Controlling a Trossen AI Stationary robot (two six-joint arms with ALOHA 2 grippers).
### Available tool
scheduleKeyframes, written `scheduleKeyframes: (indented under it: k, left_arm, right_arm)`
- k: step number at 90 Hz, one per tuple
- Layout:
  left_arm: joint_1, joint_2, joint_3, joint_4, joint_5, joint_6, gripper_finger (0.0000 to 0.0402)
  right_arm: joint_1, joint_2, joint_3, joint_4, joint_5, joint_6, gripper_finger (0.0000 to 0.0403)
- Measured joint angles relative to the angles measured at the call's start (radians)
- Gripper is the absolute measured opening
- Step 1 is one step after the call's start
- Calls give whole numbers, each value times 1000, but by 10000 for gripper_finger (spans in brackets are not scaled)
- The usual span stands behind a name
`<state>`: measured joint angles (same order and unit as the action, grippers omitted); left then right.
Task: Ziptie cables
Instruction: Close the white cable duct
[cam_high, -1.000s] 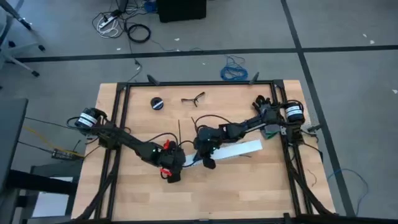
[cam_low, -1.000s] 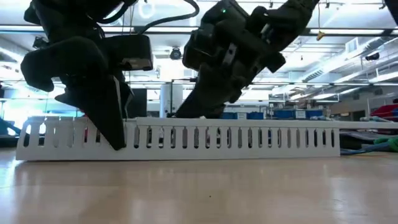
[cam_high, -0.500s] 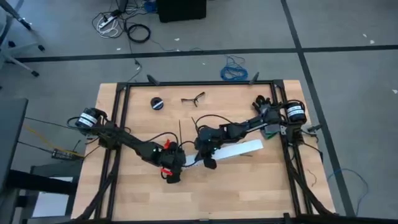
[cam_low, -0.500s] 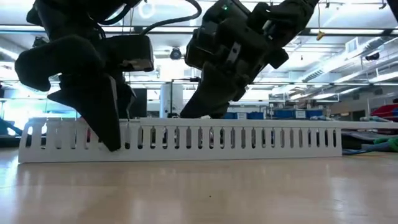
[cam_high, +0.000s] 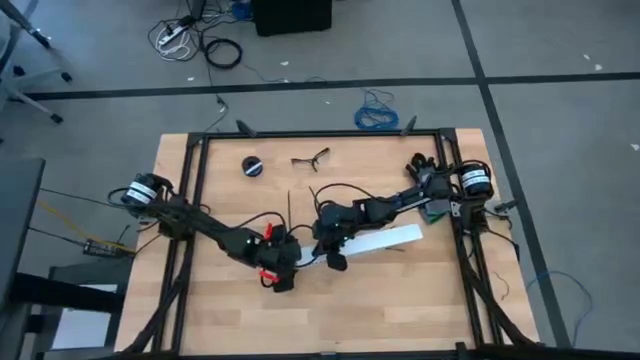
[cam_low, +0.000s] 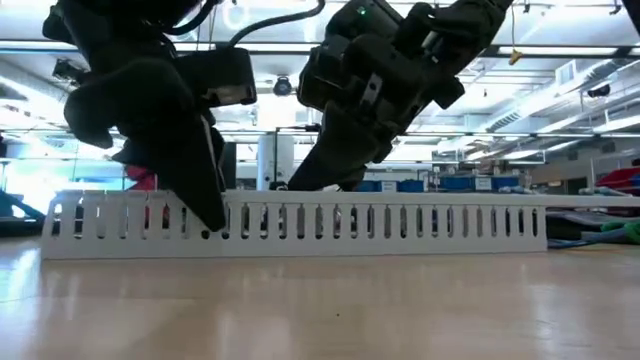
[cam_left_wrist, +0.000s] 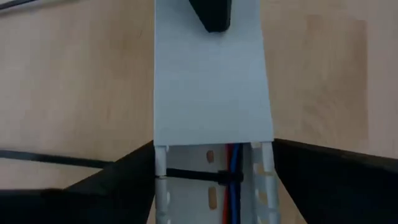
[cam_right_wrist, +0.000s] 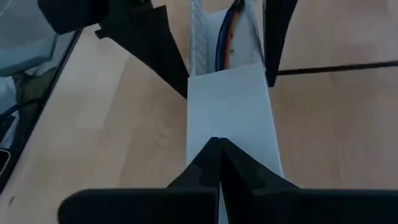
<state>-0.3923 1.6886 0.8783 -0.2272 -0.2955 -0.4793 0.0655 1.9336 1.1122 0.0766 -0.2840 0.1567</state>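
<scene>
Left wrist view: thin red, blue and dark cables (cam_left_wrist: 233, 180) lie inside white slotted plastic channel (cam_left_wrist: 211, 93), one black ziptie (cam_left_wrist: 199, 177) already around them. Left gripper (cam_left_wrist: 214, 186) straddles the channel, fingers spread; right gripper (cam_right_wrist: 217, 158), fingers together, presses its cover. Further ties probably remain.

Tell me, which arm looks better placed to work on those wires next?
Probably the left: its gripper straddles the white slotted strip's open end, where the cables show. The right gripper rests on the strip's cover.
</scene>
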Motion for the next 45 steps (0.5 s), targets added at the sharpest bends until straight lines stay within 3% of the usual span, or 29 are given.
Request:
scheduleKeyframes:
  k: [45]
  left_arm:
    - [-2,-1,0,-49,1,-24,286]
  right_arm:
    - [-15,-1,-1,11,25,-3,0]
